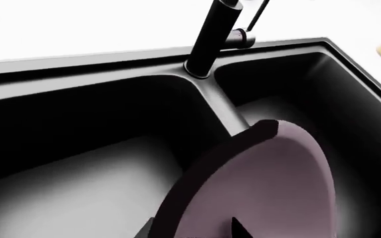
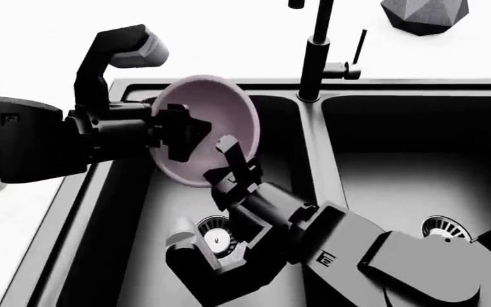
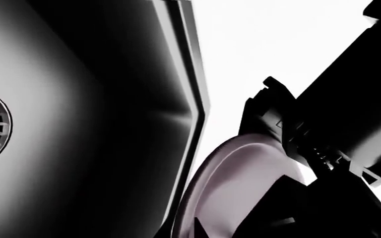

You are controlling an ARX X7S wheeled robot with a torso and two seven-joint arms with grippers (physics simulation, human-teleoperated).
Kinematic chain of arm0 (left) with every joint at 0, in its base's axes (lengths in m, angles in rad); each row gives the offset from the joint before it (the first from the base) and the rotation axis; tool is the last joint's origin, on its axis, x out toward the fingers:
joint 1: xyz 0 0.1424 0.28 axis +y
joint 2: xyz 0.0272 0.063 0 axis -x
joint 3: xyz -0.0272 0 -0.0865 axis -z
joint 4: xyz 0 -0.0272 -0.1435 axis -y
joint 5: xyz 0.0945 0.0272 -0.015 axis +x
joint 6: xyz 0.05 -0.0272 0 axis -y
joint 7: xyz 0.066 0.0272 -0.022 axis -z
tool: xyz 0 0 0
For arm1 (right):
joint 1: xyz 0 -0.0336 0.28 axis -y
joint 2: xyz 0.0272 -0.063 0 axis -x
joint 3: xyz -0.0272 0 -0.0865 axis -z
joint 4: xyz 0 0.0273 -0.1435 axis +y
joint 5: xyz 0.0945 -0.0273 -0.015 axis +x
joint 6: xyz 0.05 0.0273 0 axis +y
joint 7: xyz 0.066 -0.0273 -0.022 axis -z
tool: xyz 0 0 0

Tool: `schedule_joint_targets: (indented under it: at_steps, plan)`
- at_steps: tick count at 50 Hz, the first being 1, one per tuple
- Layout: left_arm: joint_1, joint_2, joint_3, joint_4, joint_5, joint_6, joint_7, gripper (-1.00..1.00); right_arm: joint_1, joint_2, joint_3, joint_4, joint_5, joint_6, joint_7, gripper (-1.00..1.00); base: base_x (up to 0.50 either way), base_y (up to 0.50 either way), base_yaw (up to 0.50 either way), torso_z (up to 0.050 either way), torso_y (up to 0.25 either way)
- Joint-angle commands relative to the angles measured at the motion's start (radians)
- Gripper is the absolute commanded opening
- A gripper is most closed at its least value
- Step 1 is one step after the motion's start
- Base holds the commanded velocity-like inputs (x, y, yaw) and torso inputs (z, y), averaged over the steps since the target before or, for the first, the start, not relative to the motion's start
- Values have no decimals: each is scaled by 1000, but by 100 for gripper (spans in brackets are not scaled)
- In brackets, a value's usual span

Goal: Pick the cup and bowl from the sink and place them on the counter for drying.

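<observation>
Head camera looked steeply down over both arms into the sink (image 2: 382,185), left wrist camera sat close behind the bowl (image 1: 257,188) facing the faucet (image 1: 210,39), right wrist camera looked along the basin wall, all three shared the tilted bowl

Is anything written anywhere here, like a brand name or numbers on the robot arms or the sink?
No readable words or numbers anywhere.
Right arm: a small pale square mark, too small to read as letters.
Left arm: a similar small square mark, also unreadable.
Sink, faucet, bowl, counter: no text or labels visible.
</observation>
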Motion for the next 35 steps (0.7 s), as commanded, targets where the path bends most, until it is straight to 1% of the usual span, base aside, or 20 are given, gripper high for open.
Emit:
schedule_joint_targets:
  at_steps: [1,12,13,14,17,35]
  plan:
    - [8,16,-6,26,31,27,12,-100,-1,-2,20,-2,-57,-4,17,-100,0,0,0,0,0]
    - [16,2,-35,51,68,72,31,-100,-8,-1,30,7,-47,-2,7,-100,0,0,0,0,0]
    - [19,3,-37,53,70,76,31,-100,-9,-2,31,9,-45,2,6,100,0,0,0,0,0]
    - [21,-5,-70,56,73,120,29,-100,-23,9,51,18,-19,21,-6,100,0,0,0,0,0]
    - [14,1,-78,43,54,130,15,-100,-27,8,45,17,-19,30,-5,100,0,0,0,0,0]
    - [19,11,-78,33,62,151,-5,-100,-26,24,79,13,-18,47,5,100,0,0,0,0,1]
